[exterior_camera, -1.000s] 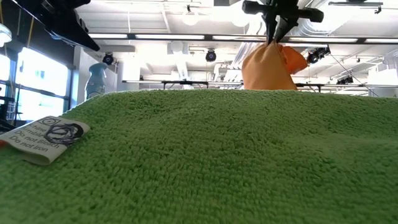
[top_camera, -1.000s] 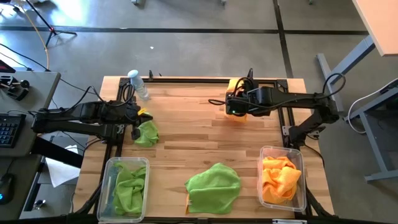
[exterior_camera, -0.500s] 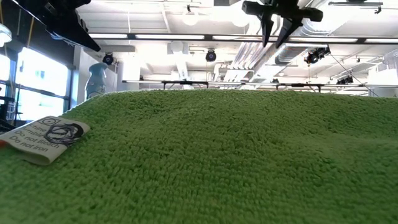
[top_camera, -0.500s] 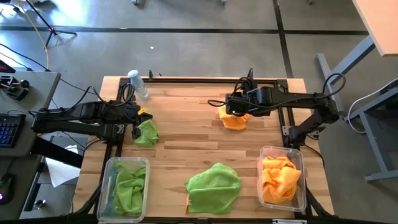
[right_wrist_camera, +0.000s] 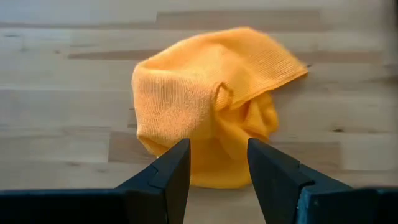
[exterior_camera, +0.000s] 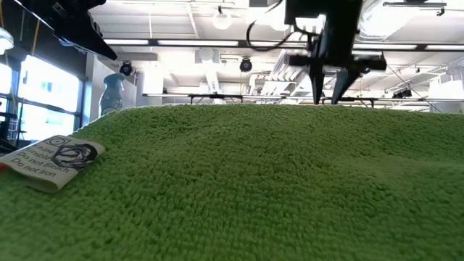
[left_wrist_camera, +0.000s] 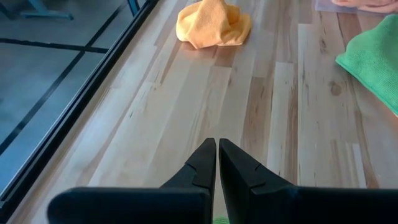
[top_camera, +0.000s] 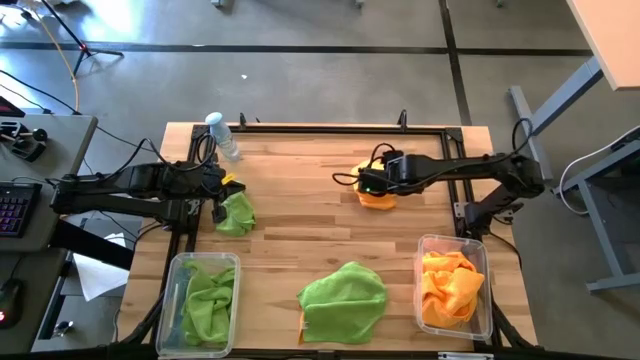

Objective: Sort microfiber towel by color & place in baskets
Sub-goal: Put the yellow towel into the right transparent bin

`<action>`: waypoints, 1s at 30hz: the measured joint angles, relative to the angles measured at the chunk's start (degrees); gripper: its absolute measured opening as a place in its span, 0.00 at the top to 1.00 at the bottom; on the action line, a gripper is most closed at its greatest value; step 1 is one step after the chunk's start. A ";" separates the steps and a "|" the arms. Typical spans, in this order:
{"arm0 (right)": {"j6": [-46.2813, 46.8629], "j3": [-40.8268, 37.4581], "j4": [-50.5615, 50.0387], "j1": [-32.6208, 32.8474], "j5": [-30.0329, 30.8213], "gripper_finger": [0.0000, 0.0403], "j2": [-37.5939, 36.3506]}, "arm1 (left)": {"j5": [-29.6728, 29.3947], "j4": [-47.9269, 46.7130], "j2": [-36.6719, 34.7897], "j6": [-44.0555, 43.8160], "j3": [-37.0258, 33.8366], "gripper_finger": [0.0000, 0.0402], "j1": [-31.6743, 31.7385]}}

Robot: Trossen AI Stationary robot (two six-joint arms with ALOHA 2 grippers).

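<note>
Nearest the camera-side edge of the table (top_camera: pixel 300 215), at about six o'clock, a green towel (top_camera: pixel 343 300) lies spread out, apparently over an orange one whose edge peeks out at its lower left; neither is sorted yet. At seven o'clock the left basket (top_camera: pixel 177 268) already holds green cloth, and at five o'clock the right basket (top_camera: pixel 485 262) holds orange cloth, so each colour has a home and at least one piece is in.

Further back, at nine o'clock, a second green towel (top_camera: pixel 236 213) sits crumpled right under the left gripper (top_camera: pixel 213 196), whose fingers are pressed together; whether they pinch that cloth cannot be told. At about one o'clock a loose orange towel (top_camera: pixel 378 196) lies bunched on the wood, with the right gripper (top_camera: pixel 368 183) directly above it, fingers spread to either side of the heap and not gripping.

At eleven o'clock stands a small water bottle (top_camera: pixel 222 135).

By this judgement the sort is roughly halfway: three or four towels remain on the table.
</note>
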 joint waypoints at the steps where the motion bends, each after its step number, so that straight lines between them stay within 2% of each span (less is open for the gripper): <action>1: -0.27 -1.56 2.09 -0.28 -0.45 0.62 0.00 | 0.00 0.00 0.00 0.00 0.00 0.98 -0.01; 9: -2.37 -9.84 14.52 -2.90 -1.23 0.62 -0.02 | -0.18 -0.02 0.00 -1.36 0.00 0.98 -0.02; 17: -8.48 -16.06 28.15 -4.91 -0.93 0.63 -0.02 | -0.28 0.00 0.00 -1.42 0.00 0.98 -0.02; 21: -10.47 -17.54 31.81 -5.27 -0.92 0.73 -0.02 | -0.26 -0.02 0.00 -1.42 0.00 0.98 -0.02; 25: -13.50 -17.55 32.03 -5.27 -0.74 0.95 -0.17 | -0.26 -0.02 0.00 -1.42 0.00 0.98 -0.02; 26: -14.23 -17.55 32.06 -5.21 -0.75 0.97 -0.39 | -0.26 -0.02 0.00 -1.42 0.00 0.98 -0.02; 30: -13.86 -17.48 32.43 -4.17 -0.02 0.96 -2.68 | -0.26 -0.02 0.00 -1.42 0.00 0.98 0.00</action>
